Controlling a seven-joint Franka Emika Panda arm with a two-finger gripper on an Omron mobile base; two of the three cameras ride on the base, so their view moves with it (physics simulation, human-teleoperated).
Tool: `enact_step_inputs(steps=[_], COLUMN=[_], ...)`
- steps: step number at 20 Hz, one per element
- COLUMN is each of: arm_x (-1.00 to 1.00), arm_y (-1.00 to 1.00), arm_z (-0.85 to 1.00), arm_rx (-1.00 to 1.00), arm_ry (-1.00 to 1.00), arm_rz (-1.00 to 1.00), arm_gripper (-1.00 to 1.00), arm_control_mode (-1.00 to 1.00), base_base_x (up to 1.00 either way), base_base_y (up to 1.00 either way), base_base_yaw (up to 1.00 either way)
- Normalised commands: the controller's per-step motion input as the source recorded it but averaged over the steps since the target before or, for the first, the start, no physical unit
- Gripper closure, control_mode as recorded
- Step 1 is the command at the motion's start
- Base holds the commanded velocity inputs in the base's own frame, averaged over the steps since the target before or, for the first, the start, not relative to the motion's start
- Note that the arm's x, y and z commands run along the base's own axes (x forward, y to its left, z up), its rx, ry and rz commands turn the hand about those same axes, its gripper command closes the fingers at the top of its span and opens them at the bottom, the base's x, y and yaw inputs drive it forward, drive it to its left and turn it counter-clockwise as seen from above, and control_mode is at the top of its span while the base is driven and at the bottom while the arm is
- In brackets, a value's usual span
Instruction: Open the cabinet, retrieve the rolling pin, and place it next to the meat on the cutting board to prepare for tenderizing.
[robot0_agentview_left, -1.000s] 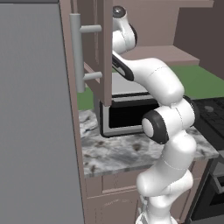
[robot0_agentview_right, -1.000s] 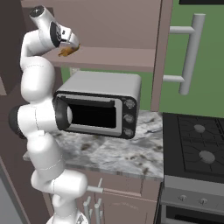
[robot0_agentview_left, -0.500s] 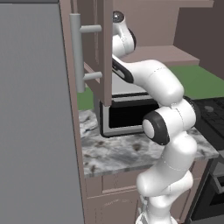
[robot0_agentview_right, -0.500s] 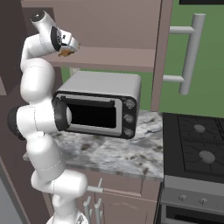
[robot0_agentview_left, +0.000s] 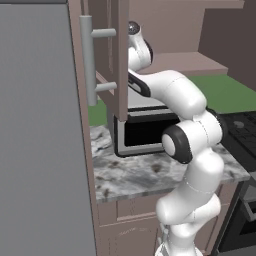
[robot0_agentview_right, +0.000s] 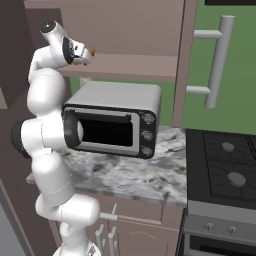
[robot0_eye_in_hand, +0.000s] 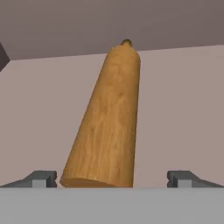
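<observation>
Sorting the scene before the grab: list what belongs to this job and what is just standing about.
Job:
cabinet, doors open
rolling pin, lying on the cabinet shelf
gripper, open, a finger either side of the pin

Standing about:
toaster oven
stove
counter

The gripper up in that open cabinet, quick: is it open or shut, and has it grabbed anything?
Gripper: open, holding nothing; its fingertips stand apart on either side of the light orange-brown wooden rolling pin.
</observation>
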Motion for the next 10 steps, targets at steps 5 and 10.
enact_step_inputs(steps=[5,10], arm_x=[0.3,0.28], arm_y=[0.16,0.19], arm_z=[-0.08,0.0], arm_rx=[0.0,0.0], arm_ry=[0.0,0.0], arm_rz=[0.0,0.0], arm_gripper=[-1.0,-1.0], arm_control_mode=[-1.0,-1.0], base_base_x=[0.0,0.0], base_base_y=[0.0,0.0], base_base_yaw=[0.0,0.0])
